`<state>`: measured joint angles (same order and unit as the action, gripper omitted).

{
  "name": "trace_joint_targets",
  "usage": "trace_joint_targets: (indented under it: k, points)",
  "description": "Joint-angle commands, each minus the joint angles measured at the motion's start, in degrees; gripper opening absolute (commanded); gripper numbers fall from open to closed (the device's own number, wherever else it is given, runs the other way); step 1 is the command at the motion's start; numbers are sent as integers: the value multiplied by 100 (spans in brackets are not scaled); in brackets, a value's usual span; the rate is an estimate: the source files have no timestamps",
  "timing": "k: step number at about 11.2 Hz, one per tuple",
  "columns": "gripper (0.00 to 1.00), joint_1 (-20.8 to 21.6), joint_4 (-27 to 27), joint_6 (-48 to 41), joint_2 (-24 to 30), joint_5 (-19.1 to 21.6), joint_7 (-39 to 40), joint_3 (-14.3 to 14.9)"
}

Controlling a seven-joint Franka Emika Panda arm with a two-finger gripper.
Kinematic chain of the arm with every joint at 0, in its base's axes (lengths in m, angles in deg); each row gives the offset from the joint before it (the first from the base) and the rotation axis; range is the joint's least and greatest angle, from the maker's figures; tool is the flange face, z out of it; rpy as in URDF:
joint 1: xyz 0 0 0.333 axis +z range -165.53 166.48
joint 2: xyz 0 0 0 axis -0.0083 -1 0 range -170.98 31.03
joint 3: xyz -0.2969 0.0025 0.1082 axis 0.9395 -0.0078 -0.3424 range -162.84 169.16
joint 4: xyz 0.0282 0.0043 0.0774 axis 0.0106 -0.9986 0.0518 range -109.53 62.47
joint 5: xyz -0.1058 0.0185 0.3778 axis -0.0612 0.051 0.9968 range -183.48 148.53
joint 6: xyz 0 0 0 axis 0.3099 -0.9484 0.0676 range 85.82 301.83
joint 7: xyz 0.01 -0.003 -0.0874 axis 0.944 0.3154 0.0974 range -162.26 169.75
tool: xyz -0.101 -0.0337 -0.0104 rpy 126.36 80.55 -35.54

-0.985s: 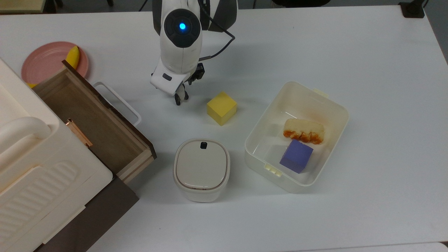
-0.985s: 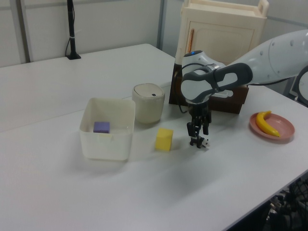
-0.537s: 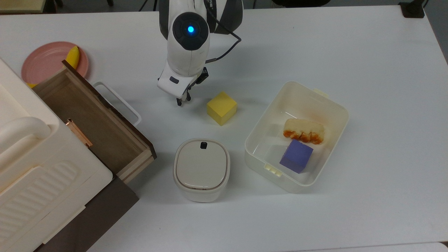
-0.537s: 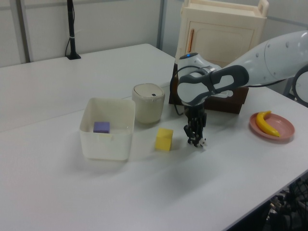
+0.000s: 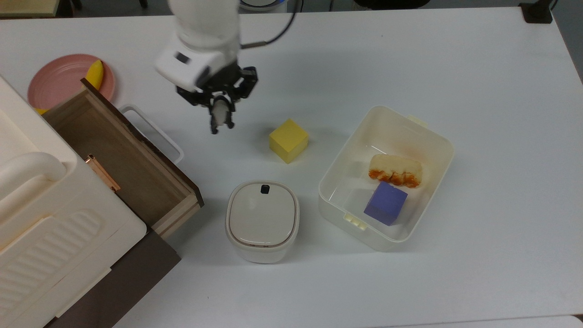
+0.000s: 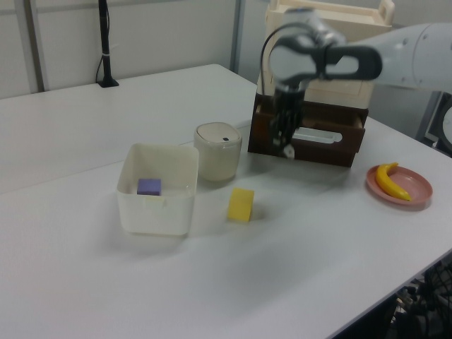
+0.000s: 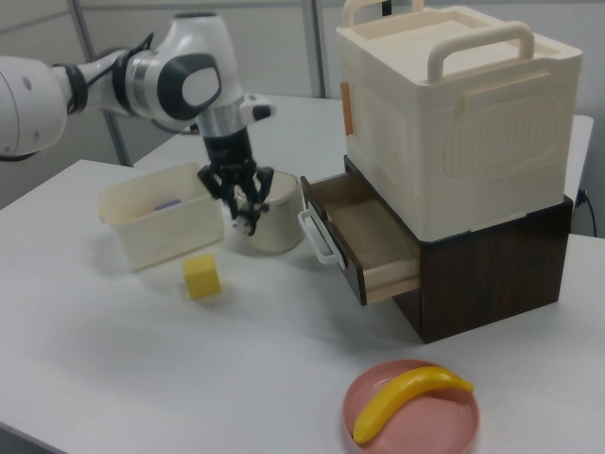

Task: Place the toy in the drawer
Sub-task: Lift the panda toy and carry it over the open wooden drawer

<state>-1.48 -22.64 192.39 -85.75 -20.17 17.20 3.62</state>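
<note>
**Toy in transit toward the open drawer**

Above the white bench (image 5: 410, 59), between the yellow cube (image 5: 288, 140) and the drawer (image 5: 123, 159), the end effector (image 5: 220, 119) was seen raised, closed on the toy (image 5: 220, 111). The carrying step was judged under way; a traverse over the pulled-out drawer, then a release, would be called for.

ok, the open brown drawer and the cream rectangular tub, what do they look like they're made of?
The open brown drawer: looks like wood, matte; pale grain lines on the floor and side walls, darker brown front panel, probably veneer or stain, with a white loop handle that looks plastic. The cream rectangular tub: looks like moulded plastic, smooth and slightly glossy; thin, faintly translucent walls, rounded corners, clip tabs on the rim.
</note>
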Motion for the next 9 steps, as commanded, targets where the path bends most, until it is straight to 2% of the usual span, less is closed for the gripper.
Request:
trace_joint_targets:
  k: [1, 3, 4, 5, 7, 8, 9]
  points:
    - [0, -60, 456, 706, -75, 776, 105, 733]
    - [0, -95, 421, 1665, -180, 1138, -149, 1138]
    - [0, -147, 413, 2061, -259, 1287, -307, 1245]
    - [0, -226, 386, 2465, -338, 1471, -517, 1289]
    - [1, -306, 333, 2794, -531, 1499, -633, 1316]
    - [8, -323, 325, 2794, -628, 1482, -616, 1316]
    - [20, -323, 238, 2786, -672, 1412, -564, 1316]
